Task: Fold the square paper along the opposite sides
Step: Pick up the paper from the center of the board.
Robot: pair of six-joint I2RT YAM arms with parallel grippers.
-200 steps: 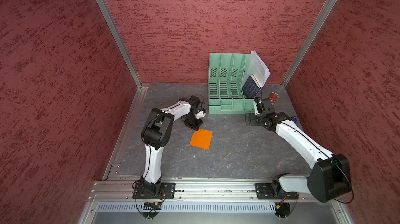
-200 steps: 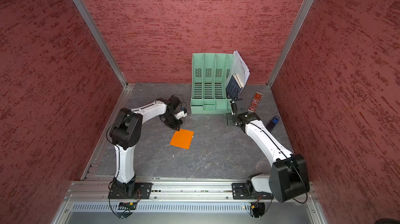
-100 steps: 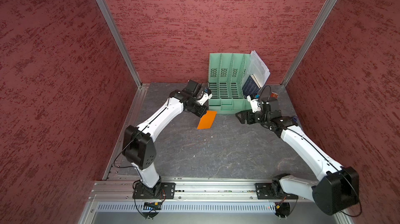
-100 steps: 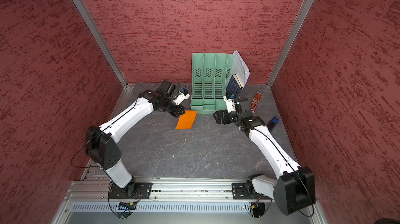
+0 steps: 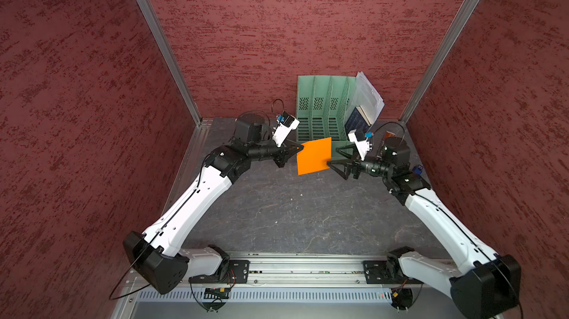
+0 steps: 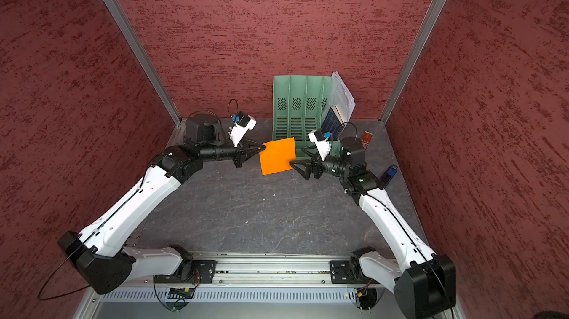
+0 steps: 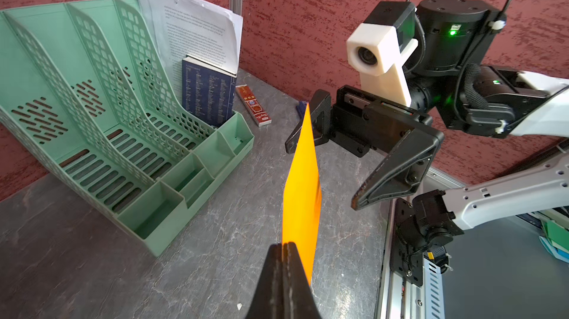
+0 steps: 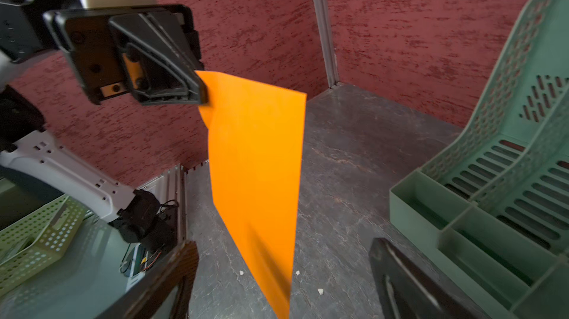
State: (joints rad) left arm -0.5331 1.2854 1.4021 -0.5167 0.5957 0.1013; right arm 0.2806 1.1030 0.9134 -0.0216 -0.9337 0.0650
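Note:
The square paper point(image 5: 314, 155) point(image 6: 277, 155) is a plain orange sheet held up off the table, hanging roughly on edge in front of the green organizer. My left gripper point(image 5: 300, 148) point(image 7: 284, 245) is shut on the paper's left edge point(image 7: 303, 194). My right gripper point(image 5: 333, 156) point(image 6: 298, 157) faces it from the other side, open. Its two fingers stand wide on either side of the paper's right edge without touching it point(image 8: 255, 163). In the right wrist view the left gripper point(image 8: 200, 89) pinches the far edge of the sheet.
A green file organizer point(image 5: 320, 111) stands against the back wall just behind the paper, holding white printed sheets point(image 5: 368, 95) and a dark blue book point(image 5: 355, 120). A small red box point(image 6: 366, 138) and a blue object point(image 6: 391, 172) lie at the back right. Red walls close three sides.
The left gripper has lifted the paper from flat on the table, carrying it back and to the right. The right gripper has swung left, so its jaws now straddle the paper's right edge.

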